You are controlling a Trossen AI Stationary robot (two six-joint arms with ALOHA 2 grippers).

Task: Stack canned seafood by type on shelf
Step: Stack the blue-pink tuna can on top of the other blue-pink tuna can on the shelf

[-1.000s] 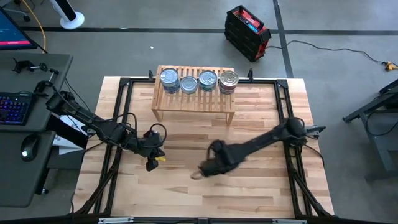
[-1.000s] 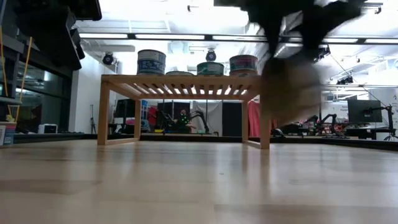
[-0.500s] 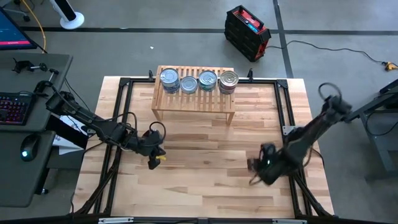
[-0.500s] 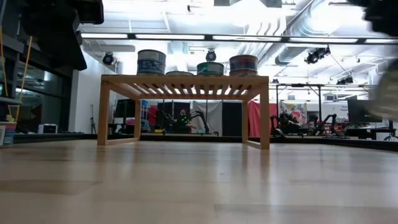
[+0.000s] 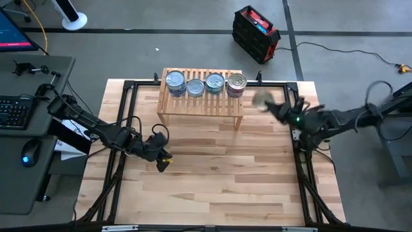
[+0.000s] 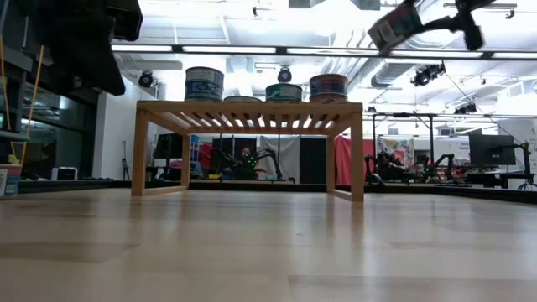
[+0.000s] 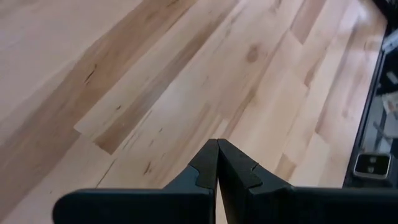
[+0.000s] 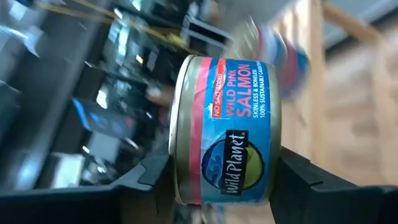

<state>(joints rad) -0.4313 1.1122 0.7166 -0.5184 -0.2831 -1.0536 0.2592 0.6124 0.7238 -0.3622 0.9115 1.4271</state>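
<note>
The low wooden shelf (image 5: 200, 103) stands at the table's far edge, and several seafood cans (image 5: 215, 82) rest on their bases on its slatted top (image 6: 252, 107). My right gripper (image 5: 265, 104) hovers just off the shelf's right end, shut on a blue-labelled salmon can (image 8: 233, 130), which the low view shows high up as a tilted can (image 6: 394, 25). At the table's left, my left gripper (image 5: 161, 161) is shut and empty above bare planks (image 7: 217, 165). My right gripper pinches the salmon can between its two fingers, one finger (image 8: 148, 177) at the can's lid end (image 8: 181, 155) and the other at its opposite flat end (image 8: 273, 163). The fingers come nearly level from the table's right side. The can is lifted clear and tilted, its label facing the wrist camera.
Black frame rails (image 5: 129, 116) run along the table's sides. Bare planks (image 5: 212, 167) spread in front of the shelf. A red-and-black case (image 5: 256, 26) sits on the floor behind, and a desk with a keyboard (image 5: 16, 109) stands to the left.
My right gripper has swung with the can from low over the table's middle toward the right edge. It then went up and toward the far edge, beside the shelf's right end, tipping from pointing down to nearly level. My left gripper has rolled slightly in place.
</note>
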